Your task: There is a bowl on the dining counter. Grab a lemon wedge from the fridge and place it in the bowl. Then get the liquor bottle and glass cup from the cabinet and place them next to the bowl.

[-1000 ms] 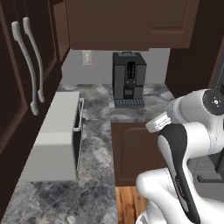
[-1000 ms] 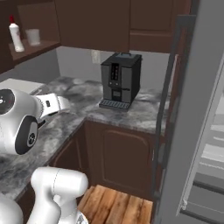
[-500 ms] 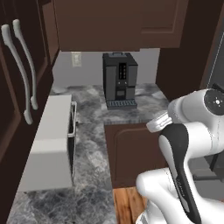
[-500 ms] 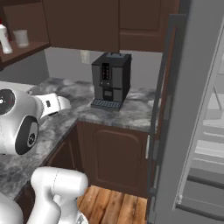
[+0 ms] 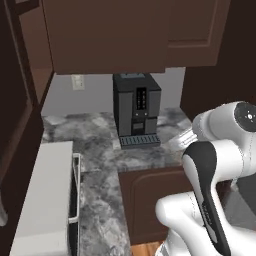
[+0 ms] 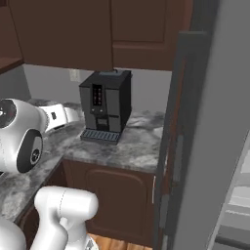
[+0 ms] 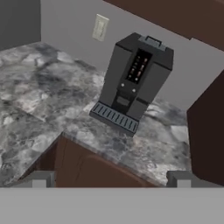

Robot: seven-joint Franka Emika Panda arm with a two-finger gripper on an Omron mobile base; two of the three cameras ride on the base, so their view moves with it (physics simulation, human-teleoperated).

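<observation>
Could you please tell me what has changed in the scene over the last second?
The base has driven or turned rightward: the whole scene slid left in both base views, bringing the fridge closer. The coffee machine itself stayed put on the counter. The gripper remains open and empty.

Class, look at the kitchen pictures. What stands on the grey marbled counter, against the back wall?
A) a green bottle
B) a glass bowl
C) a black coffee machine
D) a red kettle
C: the tall black coffee machine stands on the grey marbled counter, its drip tray in front.
</observation>
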